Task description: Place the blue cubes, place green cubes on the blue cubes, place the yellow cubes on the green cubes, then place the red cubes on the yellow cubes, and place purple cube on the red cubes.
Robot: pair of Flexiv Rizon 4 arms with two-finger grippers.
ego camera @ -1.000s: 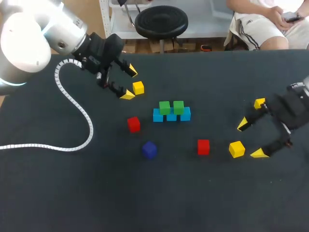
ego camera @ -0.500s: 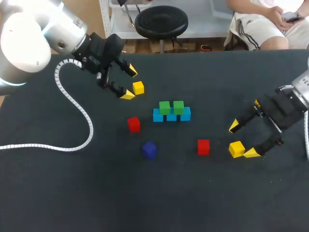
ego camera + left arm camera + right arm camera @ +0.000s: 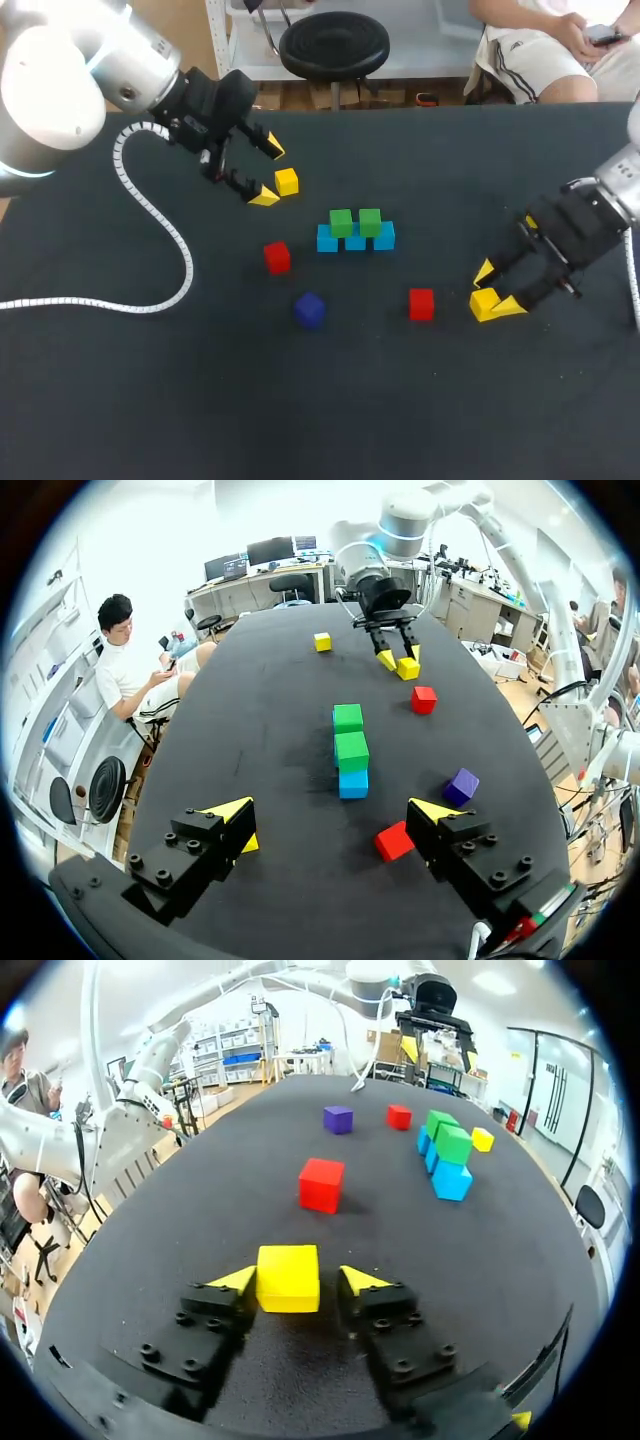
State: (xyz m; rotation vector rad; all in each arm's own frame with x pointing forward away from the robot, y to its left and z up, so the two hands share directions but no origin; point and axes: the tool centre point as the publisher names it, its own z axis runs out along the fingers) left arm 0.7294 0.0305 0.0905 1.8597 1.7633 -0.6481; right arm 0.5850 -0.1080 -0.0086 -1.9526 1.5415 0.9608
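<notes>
Fingers of my right gripper [image 3: 298, 1280] are closing around a yellow cube [image 3: 288, 1277] lying near a red cube [image 3: 322, 1184]; I am judging they need centring, then squeezing its flat faces squarely

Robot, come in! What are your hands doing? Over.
Right gripper closing around a yellow cube. Left gripper open, empty, beside another yellow cube. Green cubes on blue cubes, no yellow stacked. Red cube lies between right gripper and stack.

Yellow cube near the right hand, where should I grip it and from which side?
Likely its two opposite side faces, coming along the right hand's present line: the yellow cube sits flat, squared between the closing fingers, faces parallel to them.
</notes>
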